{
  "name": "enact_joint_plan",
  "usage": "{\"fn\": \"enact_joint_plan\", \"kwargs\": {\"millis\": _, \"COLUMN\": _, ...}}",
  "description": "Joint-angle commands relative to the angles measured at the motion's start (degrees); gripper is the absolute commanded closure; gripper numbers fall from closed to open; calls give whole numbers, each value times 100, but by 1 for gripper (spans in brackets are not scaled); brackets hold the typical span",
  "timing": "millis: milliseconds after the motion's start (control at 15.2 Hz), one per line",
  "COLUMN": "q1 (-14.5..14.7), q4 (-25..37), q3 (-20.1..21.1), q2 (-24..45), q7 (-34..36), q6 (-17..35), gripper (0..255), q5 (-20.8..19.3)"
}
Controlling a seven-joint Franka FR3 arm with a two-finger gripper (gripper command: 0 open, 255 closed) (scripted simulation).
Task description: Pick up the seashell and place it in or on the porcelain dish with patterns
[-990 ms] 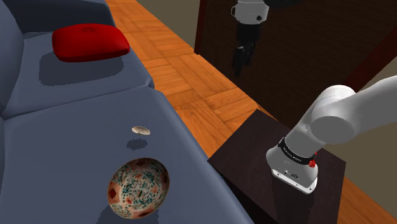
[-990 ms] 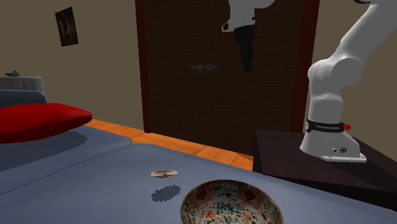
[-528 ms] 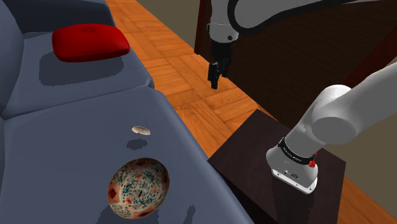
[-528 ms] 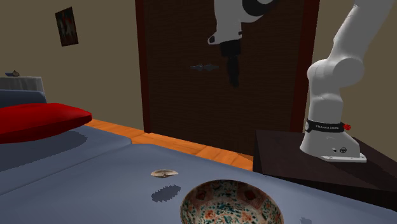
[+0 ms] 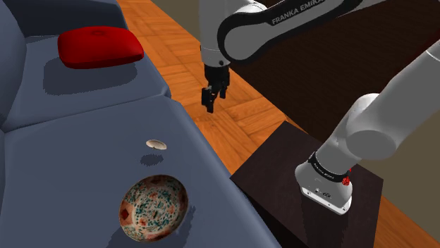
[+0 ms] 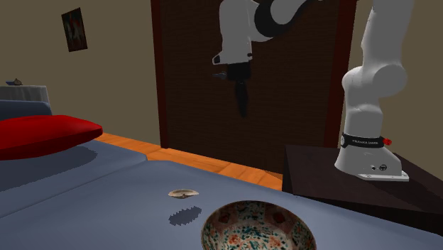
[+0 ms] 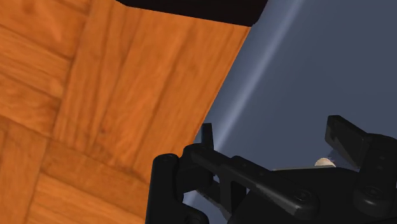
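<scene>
- The gripper [image 5: 209,106] has been brought lower and nearer the sofa [image 5: 70,165] than before; its fingers are spread apart, with nothing clasped.
- The seashell [image 5: 156,144] is left unmoved near the seat's front edge, just beside the patterned dish [image 5: 152,208].

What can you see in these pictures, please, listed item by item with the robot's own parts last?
seashell: one, pale cream, on the sofa seat, apart from the dish
dish: one, white with red and green patterns, on the sofa seat
cushion: one, red, at the sofa's far end
sofa: one, blue-grey, shoulder view's left
floor: one, orange-brown wood, between sofa and stand
door: one, dark brown, behind the arm in the second exterior view
picture: one, dark, on the beige wall
stand: one, dark brown, shoulder view's lower right
arm: one, white, on the stand
gripper: one, black, open, in the air near the sofa's edge
</scene>
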Motion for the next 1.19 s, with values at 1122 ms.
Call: {"fn": "enact_joint_plan", "kwargs": {"millis": 1122, "q1": 1115, "q4": 3209, "q3": 94, "q2": 4098, "q7": 1438, "q6": 931, "gripper": 0, "q5": -1702}}
